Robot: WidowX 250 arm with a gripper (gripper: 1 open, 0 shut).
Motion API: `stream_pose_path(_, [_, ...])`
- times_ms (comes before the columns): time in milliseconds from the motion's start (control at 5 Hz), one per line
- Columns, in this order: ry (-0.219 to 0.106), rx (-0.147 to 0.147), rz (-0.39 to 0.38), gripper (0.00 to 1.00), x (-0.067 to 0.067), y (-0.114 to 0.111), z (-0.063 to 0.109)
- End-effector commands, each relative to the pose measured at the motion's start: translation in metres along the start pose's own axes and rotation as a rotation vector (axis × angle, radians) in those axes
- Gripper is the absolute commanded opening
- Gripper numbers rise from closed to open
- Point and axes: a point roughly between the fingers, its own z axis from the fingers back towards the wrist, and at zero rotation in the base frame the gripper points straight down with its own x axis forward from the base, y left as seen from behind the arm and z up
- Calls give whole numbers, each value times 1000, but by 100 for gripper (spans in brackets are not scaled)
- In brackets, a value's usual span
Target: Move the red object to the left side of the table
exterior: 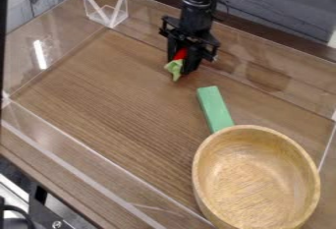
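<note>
The red object [182, 58], a small strawberry-like toy with a light green leafy base, sits between the black fingers of my gripper [184, 59] at the far middle of the brown wood-grain table [118, 105]. The gripper is shut on it, and the green base pokes out below the fingertips, at or just above the tabletop. Most of the red body is hidden by the fingers.
A flat green rectangular block [214, 108] lies right of centre. A round light wooden bowl [257, 181] stands at the front right corner. Low clear acrylic walls [53, 36] border the table, with a clear bracket [105, 10] at the back left.
</note>
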Motion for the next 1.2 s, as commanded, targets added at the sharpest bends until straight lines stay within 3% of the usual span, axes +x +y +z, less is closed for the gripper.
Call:
stream_pose_path(0, [-47, 10, -58, 0, 11, -16, 14])
stream_pose_path(200, [-42, 8, -64, 100, 11, -19, 12])
stream_pose_path(400, [-43, 14, -60, 0, 10, -18, 14])
stream_pose_path(600, [-46, 22, -55, 0, 9, -16, 17])
stream_pose_path(1000, [-110, 17, -29, 0, -4, -3, 56])
